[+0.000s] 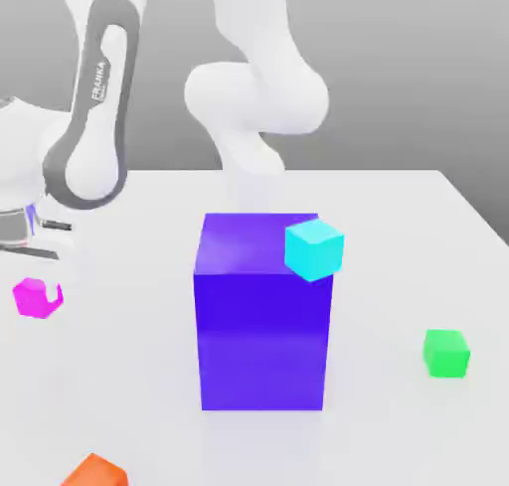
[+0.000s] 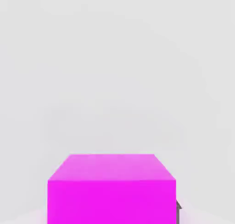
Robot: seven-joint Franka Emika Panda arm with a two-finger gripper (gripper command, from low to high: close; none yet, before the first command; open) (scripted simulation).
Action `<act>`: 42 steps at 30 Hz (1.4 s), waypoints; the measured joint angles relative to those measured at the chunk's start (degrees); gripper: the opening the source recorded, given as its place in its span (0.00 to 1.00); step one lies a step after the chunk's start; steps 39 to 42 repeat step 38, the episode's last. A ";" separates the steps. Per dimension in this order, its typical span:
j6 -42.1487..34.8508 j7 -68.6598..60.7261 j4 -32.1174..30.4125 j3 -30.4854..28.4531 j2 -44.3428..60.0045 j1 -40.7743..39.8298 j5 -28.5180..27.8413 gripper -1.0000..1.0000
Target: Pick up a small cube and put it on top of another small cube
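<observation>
**Item: magenta cube, in grasp — pick stage**

Entry 1, the small cube [image 1: 38, 298]. Bright magenta-pink, glossy. I place it at about nine o'clock in the exterior view, near that view's left edge, just over the white table [image 1: 398, 236]. In the hand view the same cube [image 2: 111, 188] sits close under the camera.

Entry 2, the gripper [image 1: 30, 265]. I see the hand at the exterior view's left edge, directly above the cube. A dark finger [image 2: 178, 211] presses against the cube's side in the hand view. I read the jaws as clenched on the cube.

Entry 3, step in hand. I judge the grasp made and the lift only beginning. The stacking is not yet done.

Entry 4, next move. I judge it calls for a clean rise, then a carry to another small cube and a level release on its top face.

Entry 5, candidates for the base. Green cube [image 1: 445, 353] at four o'clock, well apart. Orange cube [image 1: 95, 471] at seven o'clock, nearer. Cyan cube [image 1: 314, 249] near centre, at the tall block's upper corner; I cannot tell whether it rests on the block or behind it.

Entry 6, obstruction. Tall violet-blue block [image 1: 262, 315], dead centre. It stands between the held cube and the green one, so I would carry high or go round it. The route to the orange cube looks open.
</observation>
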 joint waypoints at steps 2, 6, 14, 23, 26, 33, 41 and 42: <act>-1.70 0.15 1.73 2.62 0.36 2.50 -0.45 0.00; -5.06 0.39 5.14 7.96 1.11 7.59 -1.28 0.00; -10.96 0.61 10.77 19.16 2.12 18.44 -2.80 0.00; -9.58 -0.67 5.70 33.61 -2.93 34.28 -4.17 0.00; -7.46 -1.40 1.80 38.96 -6.36 45.73 -4.82 0.00; 3.48 1.64 -3.48 36.91 -2.65 52.40 -10.53 0.00; 6.92 3.46 -3.31 35.84 1.04 52.91 -13.08 1.00; 6.92 3.46 -3.31 35.84 1.04 52.91 -13.08 1.00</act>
